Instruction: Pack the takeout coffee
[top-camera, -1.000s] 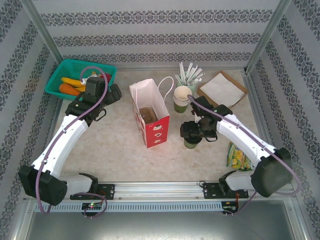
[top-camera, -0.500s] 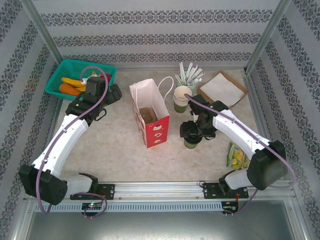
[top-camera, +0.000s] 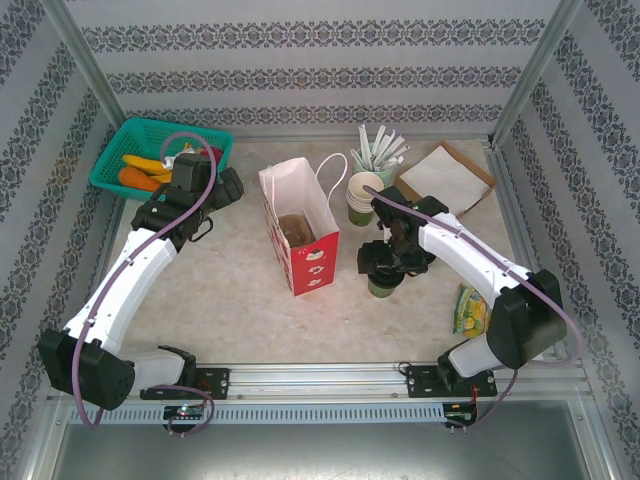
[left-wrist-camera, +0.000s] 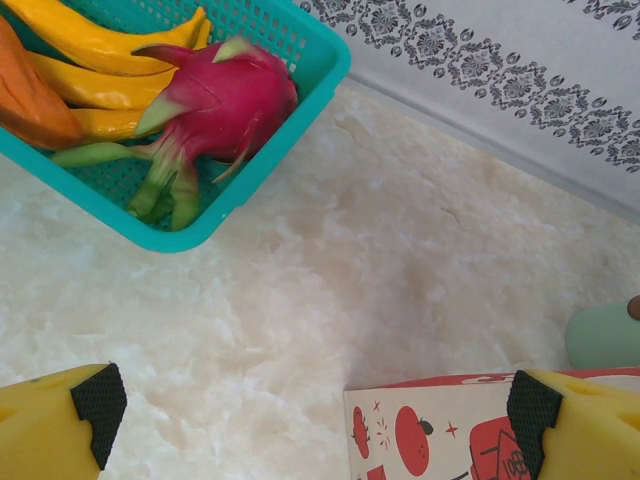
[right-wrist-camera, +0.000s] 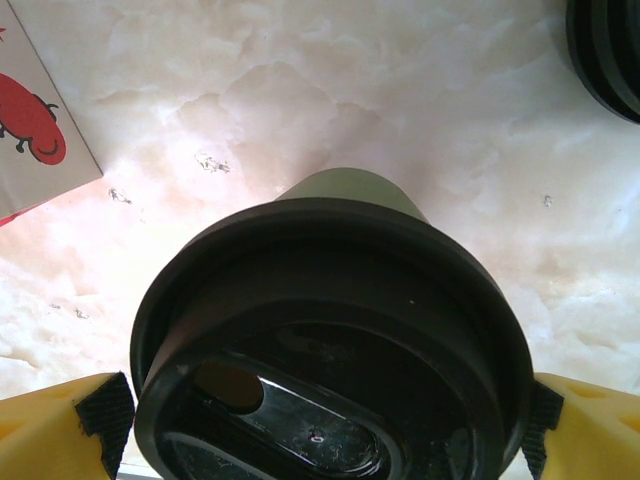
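The takeout coffee (top-camera: 381, 286) is a dark-green cup under a black lid (right-wrist-camera: 330, 330), standing on the table right of the paper bag (top-camera: 300, 230). My right gripper (top-camera: 385, 262) sits over it, and its pads (right-wrist-camera: 100, 420) stand open on both sides of the lid's rim. The white bag with red prints stands open and upright, with something brown inside. Its corner shows in the right wrist view (right-wrist-camera: 30, 110). My left gripper (top-camera: 226, 187) hovers open left of the bag, near the basket. Between its fingers (left-wrist-camera: 315, 410) lie bare table and the bag's edge (left-wrist-camera: 440, 430).
A stack of green cups (top-camera: 364, 198) and a holder of white sticks (top-camera: 378, 152) stand behind the coffee. A napkin tray (top-camera: 445, 177) is back right. A teal fruit basket (top-camera: 160, 155) is back left. A snack packet (top-camera: 470, 312) lies front right. A dark ribbed round thing (right-wrist-camera: 605, 50) sits nearby.
The right arm's elbow and lower links have swung left, while its gripper has stayed at the coffee cup. The left arm has not moved.
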